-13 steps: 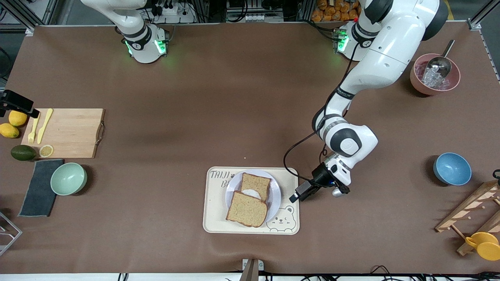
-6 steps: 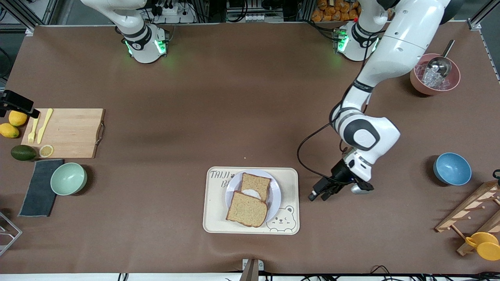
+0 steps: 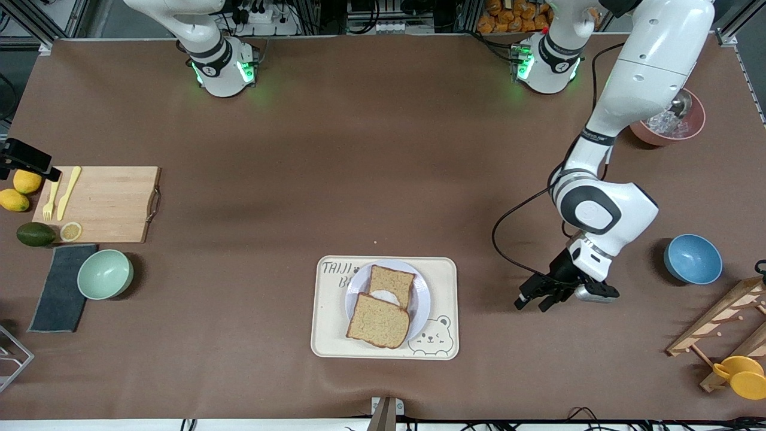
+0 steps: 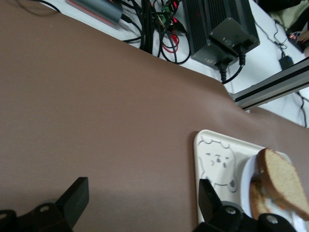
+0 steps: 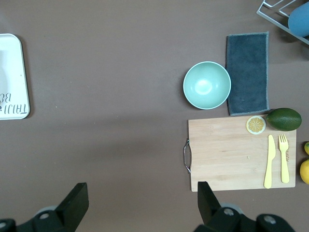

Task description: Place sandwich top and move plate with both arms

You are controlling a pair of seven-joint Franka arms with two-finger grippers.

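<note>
The plate (image 3: 422, 297) lies on a cream tray (image 3: 444, 281) near the table's front edge. Two bread slices sit on it. The sandwich top (image 3: 378, 321) is the larger slice, nearer the front camera, and overlaps a smaller slice (image 3: 392, 282) with egg white (image 3: 383, 295) showing between them. My left gripper (image 3: 532, 302) hangs open and empty over bare table between the tray and a blue bowl (image 3: 692, 258). In the left wrist view, left gripper (image 4: 141, 193) faces the tray (image 4: 217, 159) and the sandwich top (image 4: 281, 180). My right gripper (image 5: 140, 193) is open, high over bare table.
A pink bowl of ice (image 3: 667, 123) and a wooden rack (image 3: 727, 323) with a yellow cup (image 3: 742, 376) stand toward the left arm's end. Toward the right arm's end are a cutting board (image 3: 102, 203), a green bowl (image 3: 105, 273) and a dark cloth (image 3: 60, 287).
The left arm has swung away from the tray's edge toward the blue bowl, its gripper staying open. The bread and plate have not moved.
</note>
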